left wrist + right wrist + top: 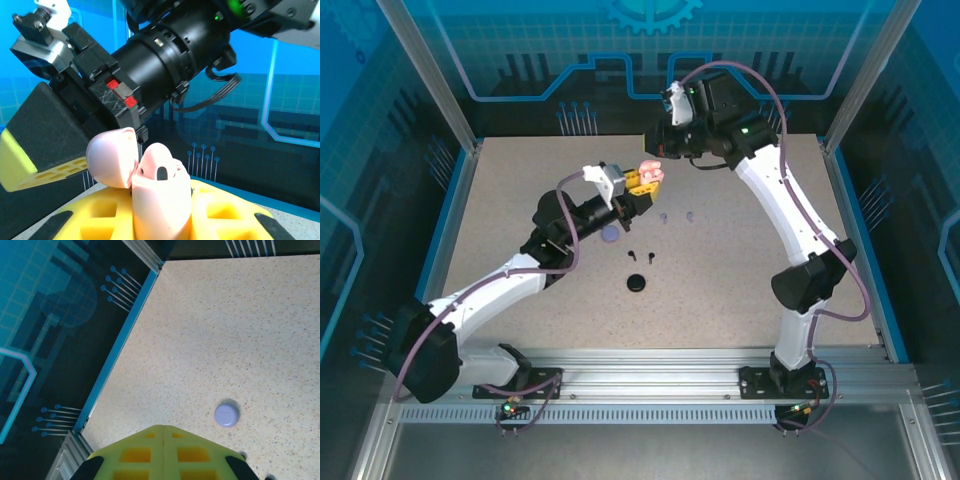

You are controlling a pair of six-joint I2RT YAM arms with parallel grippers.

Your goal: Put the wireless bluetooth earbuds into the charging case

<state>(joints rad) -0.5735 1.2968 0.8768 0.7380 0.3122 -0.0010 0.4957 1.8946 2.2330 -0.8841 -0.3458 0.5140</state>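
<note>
My left gripper (642,182) is shut on the pale pink charging case (161,200) and holds it above the table. Its lid (111,156) is swung open to the back. A pale pink earbud (159,169) sits in the top of the case. My right gripper (163,432) is shut with nothing between its yellow fingers. It hangs close above and behind the case (650,170). Its yellow and black finger (35,150) shows at the left in the left wrist view. On the table lie two lavender earbuds (663,217) and two black earbuds (631,251).
A closed lavender case (611,233) lies by the left arm's wrist and also shows as a round case (226,415) in the right wrist view. A black case (637,283) sits nearer the front. Blue-edged walls (450,215) ring the speckled table.
</note>
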